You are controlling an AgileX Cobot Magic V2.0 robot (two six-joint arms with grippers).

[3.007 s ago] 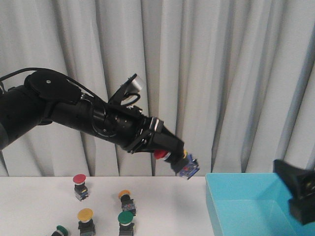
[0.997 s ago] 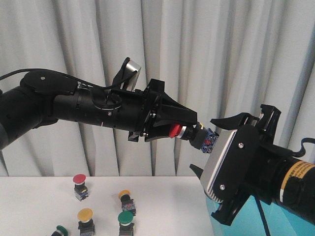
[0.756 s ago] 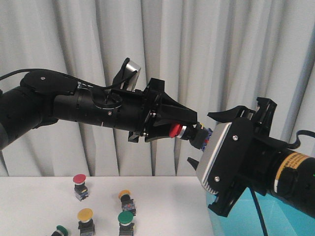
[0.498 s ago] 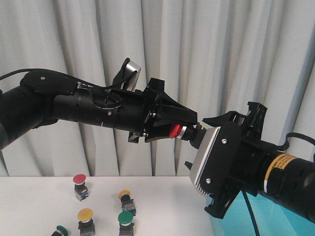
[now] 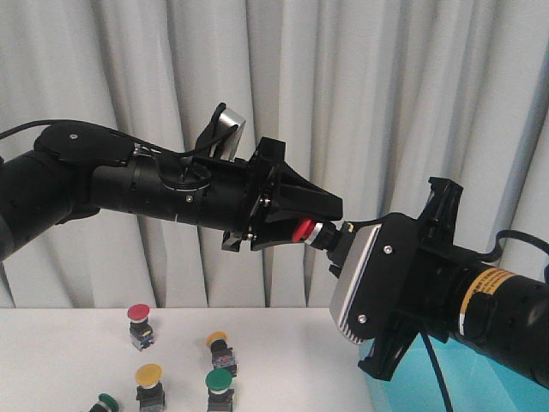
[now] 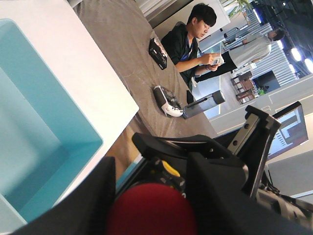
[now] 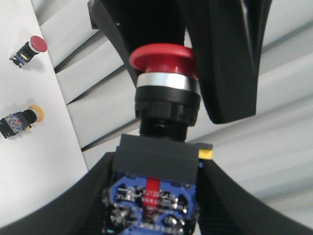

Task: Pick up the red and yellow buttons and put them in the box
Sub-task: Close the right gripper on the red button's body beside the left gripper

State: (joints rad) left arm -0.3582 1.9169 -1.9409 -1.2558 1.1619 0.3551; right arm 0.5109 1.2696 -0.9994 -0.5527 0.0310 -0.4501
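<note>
Grey curtain (image 5: 360,103), white table (image 5: 69,360), buttons (image 5: 148,374).

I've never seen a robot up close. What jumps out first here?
Two black arms meet in mid-air in front of the curtain, passing a red button between them: the left tool grips its cap end, and the right tool flanks its body. Below, spare buttons sit on the white table.

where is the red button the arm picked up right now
In the front view the red button is up in the air right of centre, held between the left gripper and the right gripper, above and left of the far-left corner of the blue box.
</note>
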